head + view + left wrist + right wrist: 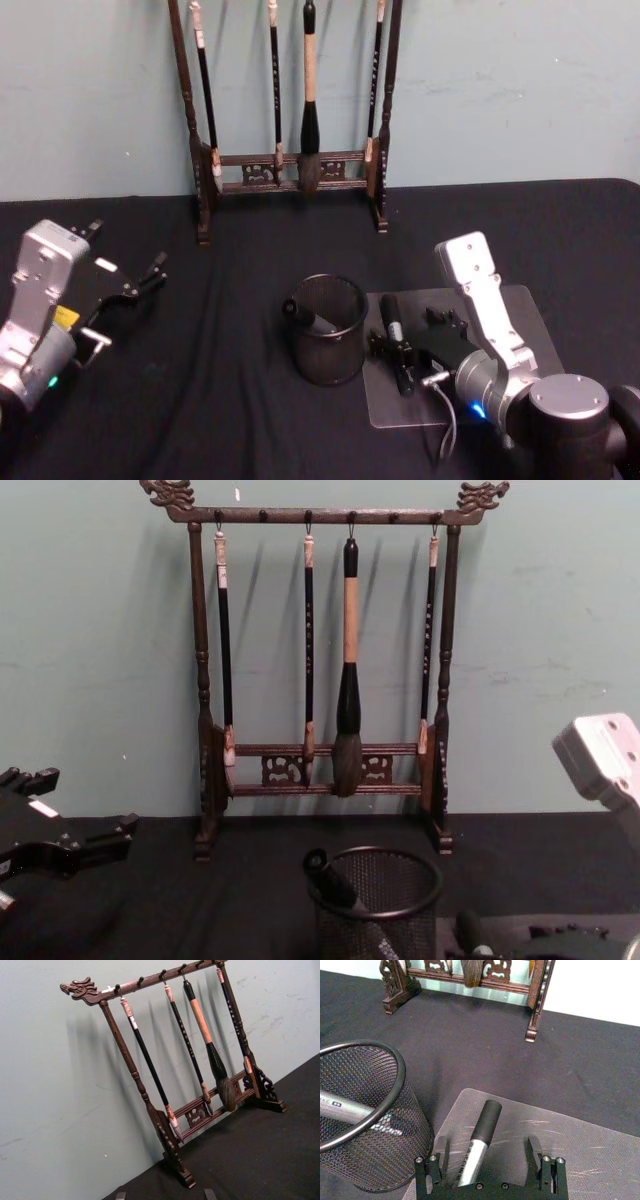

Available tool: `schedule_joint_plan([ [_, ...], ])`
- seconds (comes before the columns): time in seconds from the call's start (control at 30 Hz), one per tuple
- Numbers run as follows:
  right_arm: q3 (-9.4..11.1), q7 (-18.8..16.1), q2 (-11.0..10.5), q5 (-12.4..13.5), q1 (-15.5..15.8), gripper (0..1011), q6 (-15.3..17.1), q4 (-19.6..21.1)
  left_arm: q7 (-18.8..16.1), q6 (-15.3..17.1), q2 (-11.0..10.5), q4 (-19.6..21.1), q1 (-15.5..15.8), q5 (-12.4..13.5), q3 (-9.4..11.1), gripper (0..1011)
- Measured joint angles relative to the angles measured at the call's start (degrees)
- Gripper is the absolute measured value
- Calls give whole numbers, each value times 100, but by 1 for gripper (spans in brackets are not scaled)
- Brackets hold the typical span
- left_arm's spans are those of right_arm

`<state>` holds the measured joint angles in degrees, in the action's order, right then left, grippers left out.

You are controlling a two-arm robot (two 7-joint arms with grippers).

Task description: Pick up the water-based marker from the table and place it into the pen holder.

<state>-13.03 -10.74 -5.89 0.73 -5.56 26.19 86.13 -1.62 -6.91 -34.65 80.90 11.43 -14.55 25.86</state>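
A black-clothed worktop (pixel 200 400) seen from above. Near its front edge, towards the right corner, the right tool (pixel 488 1146) sits low over a clear scuffed mat (pixel 530 310), fingers (pixel 535 1147) apart. The water-based marker (pixel 487 1115), silver-grey with a black cap, lies flat on the mat between those fingers, closer to one of them, and is not clamped. Just beside the mat's left edge stands the pen holder (pixel 327 345), a black wire-mesh cup with another grey marker (pixel 340 1107) leaning inside. By the worktop's left edge the left tool (pixel 128 300) rests, fingers apart, holding nothing. Along the back edge a dark wooden rack (pixel 290 170) stands upright, hung with four brushes (pixel 348 680).
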Motion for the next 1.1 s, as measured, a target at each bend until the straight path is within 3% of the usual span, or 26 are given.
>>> schedule_joint_plan([
  [0.8, 24, -38, 34, -89, -12, 1002, -21, -73, 0, 0, 0, 0, 0, 0, 0, 1009],
  [1.1, 22, -34, 34, -86, -7, 813, -21, -68, 0, 0, 0, 0, 0, 0, 0, 1009],
])
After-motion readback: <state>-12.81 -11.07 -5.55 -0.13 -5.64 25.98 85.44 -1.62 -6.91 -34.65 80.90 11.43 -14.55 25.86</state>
